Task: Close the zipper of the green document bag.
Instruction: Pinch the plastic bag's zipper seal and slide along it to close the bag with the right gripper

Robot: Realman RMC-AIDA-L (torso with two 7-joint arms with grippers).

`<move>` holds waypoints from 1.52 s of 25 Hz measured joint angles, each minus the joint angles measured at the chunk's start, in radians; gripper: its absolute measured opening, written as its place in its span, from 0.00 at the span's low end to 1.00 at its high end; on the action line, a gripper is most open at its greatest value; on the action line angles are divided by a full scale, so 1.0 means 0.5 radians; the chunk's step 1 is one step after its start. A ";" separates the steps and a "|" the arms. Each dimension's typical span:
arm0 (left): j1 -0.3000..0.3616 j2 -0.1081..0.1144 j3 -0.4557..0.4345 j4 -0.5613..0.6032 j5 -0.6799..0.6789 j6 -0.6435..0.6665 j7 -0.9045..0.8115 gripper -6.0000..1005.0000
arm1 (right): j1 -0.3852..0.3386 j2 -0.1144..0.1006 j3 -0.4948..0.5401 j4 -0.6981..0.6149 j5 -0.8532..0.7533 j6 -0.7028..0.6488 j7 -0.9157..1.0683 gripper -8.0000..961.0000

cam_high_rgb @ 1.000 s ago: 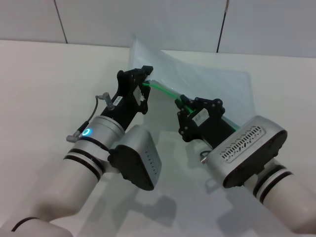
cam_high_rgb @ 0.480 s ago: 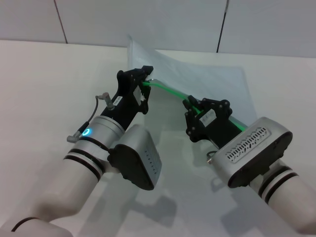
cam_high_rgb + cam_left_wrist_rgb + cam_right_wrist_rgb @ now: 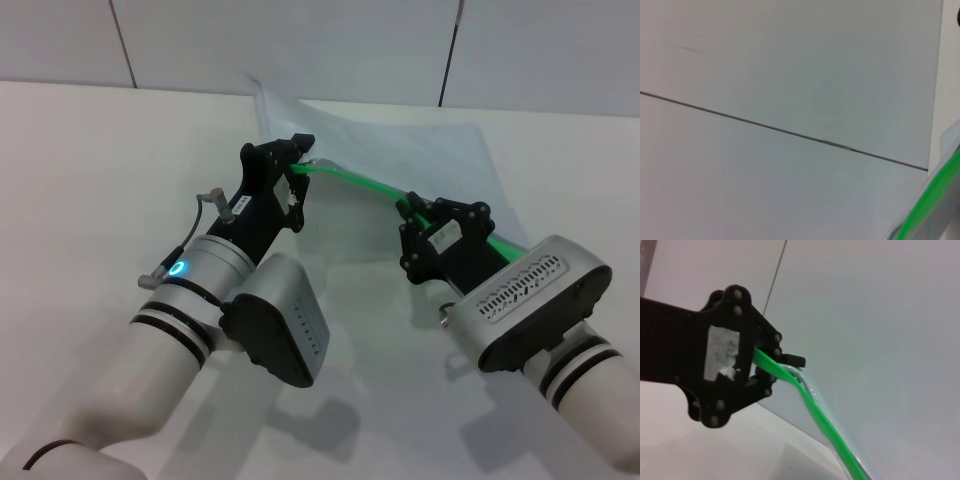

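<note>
The green document bag (image 3: 420,160), a translucent pale pouch, is held up off the white table (image 3: 80,180) with its zipper (image 3: 365,183) stretched between both grippers. My left gripper (image 3: 300,166) is shut on the left end of the green strip. My right gripper (image 3: 416,213) is shut on the zipper farther right, about midway along it. The right wrist view shows the black left gripper (image 3: 771,362) clamping the zipper (image 3: 825,425). In the left wrist view only a piece of the zipper (image 3: 930,200) shows at a corner.
A grey panelled wall (image 3: 300,40) rises behind the table. The table's surface stretches out to the left of my left arm and in front of both arms.
My right gripper has slid along the zipper to the right, away from the left gripper. The left gripper has kept its hold at almost the same spot.
</note>
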 joint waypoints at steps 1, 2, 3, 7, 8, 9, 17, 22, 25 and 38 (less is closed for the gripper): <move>0.000 0.000 0.000 0.000 0.001 0.000 0.000 0.06 | -0.002 0.000 0.003 0.005 0.000 0.000 0.000 0.08; 0.000 0.000 0.000 0.000 0.002 0.000 0.000 0.06 | -0.003 0.000 0.006 0.009 0.000 0.000 0.000 0.08; 0.000 0.000 0.000 0.000 0.002 -0.001 0.000 0.06 | -0.006 0.000 0.010 0.013 0.000 0.000 0.000 0.08; 0.000 0.001 0.000 0.000 0.002 -0.001 0.000 0.06 | -0.013 0.000 0.013 0.030 0.000 0.000 0.000 0.08; 0.000 0.001 0.000 0.000 0.002 -0.001 0.000 0.06 | -0.015 0.000 0.015 0.035 0.000 0.000 0.000 0.08; 0.000 0.002 0.000 0.000 0.003 -0.001 0.000 0.06 | -0.020 0.000 0.024 0.037 0.000 0.000 0.000 0.08; 0.000 0.003 0.000 0.000 0.021 0.005 0.001 0.06 | -0.036 0.000 0.064 0.072 0.000 -0.010 0.000 0.08; 0.000 0.003 0.000 0.000 0.021 0.005 0.002 0.06 | -0.048 0.000 0.085 0.096 0.001 -0.019 0.000 0.08; 0.000 0.003 0.000 0.000 0.021 0.006 0.002 0.06 | -0.049 0.000 0.089 0.111 0.002 -0.021 0.000 0.08; -0.002 0.003 0.000 0.000 0.021 0.011 0.002 0.06 | -0.048 0.000 0.089 0.176 0.086 -0.025 0.000 0.08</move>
